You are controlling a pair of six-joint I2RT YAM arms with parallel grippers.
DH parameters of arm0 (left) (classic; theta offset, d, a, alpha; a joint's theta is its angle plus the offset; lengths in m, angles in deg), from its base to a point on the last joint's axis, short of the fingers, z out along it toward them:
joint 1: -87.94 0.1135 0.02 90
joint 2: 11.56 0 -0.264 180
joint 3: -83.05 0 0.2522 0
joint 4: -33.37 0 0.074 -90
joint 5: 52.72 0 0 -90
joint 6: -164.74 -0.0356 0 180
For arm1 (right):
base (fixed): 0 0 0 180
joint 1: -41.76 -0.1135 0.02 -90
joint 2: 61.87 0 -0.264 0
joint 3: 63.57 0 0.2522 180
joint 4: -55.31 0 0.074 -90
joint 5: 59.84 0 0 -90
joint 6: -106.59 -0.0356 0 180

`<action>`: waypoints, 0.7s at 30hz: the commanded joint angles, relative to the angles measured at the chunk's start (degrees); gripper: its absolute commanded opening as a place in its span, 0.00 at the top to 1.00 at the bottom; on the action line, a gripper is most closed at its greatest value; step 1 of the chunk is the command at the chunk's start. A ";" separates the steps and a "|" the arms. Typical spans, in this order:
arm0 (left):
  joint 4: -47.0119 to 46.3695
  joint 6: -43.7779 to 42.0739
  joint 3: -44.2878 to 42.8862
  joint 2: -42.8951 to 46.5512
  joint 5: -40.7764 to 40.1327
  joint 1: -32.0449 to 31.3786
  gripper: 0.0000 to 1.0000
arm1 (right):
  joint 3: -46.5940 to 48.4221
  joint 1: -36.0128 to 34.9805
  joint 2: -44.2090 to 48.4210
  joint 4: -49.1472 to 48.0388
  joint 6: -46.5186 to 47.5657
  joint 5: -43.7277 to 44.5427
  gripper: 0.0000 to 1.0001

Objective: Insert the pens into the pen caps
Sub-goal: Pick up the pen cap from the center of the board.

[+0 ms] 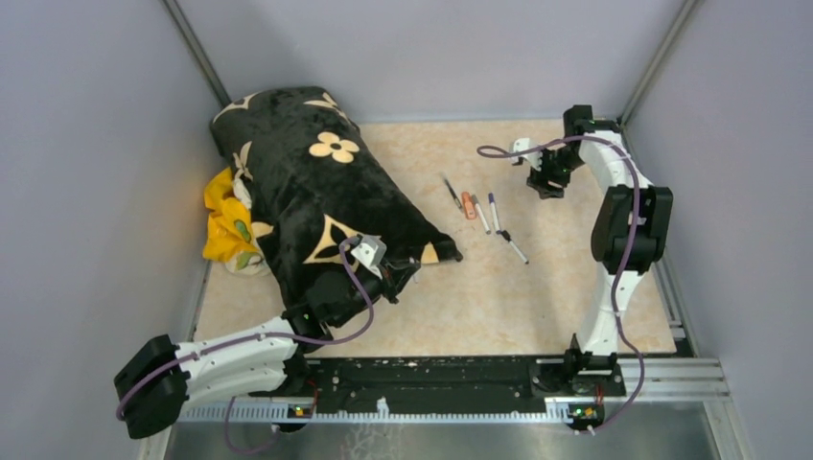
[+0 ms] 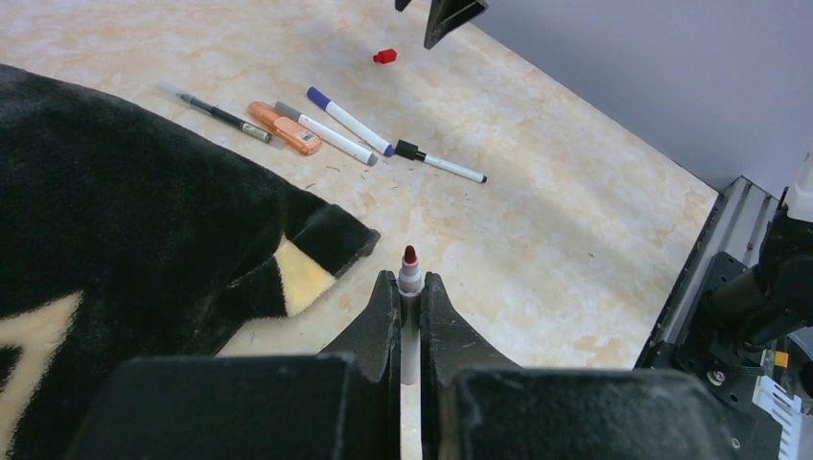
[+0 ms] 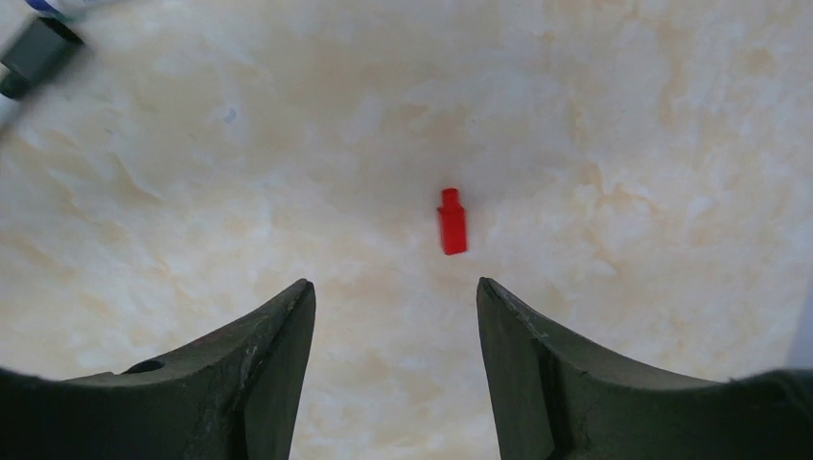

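Red cap [image 2: 384, 56] well apart from pens [image 2: 350, 123]

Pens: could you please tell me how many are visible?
6. Five lie on the table: dark pen, orange marker, grey-ended marker, purple-capped marker, black-capped marker. A red-tipped pen sits in the left end effector. The blanket may hide others.
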 commanded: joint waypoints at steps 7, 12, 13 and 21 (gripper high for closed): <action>-1.34 -0.16 -0.34 -1.37 -1.24 0.06 1.00 | 18.11 1.48 -12.30 10.20 17.95 4.25 0.44; -1.34 -0.12 -0.52 -1.64 -1.33 0.06 1.00 | 19.30 1.58 -14.98 10.17 17.96 3.92 0.46; -1.34 -0.13 -0.59 -1.81 -1.33 0.02 1.00 | 19.45 1.52 -15.35 10.00 17.94 4.03 0.46; -1.08 -0.07 -0.97 -2.22 -1.27 0.06 1.00 | 21.80 1.77 -19.03 10.31 16.63 4.66 0.50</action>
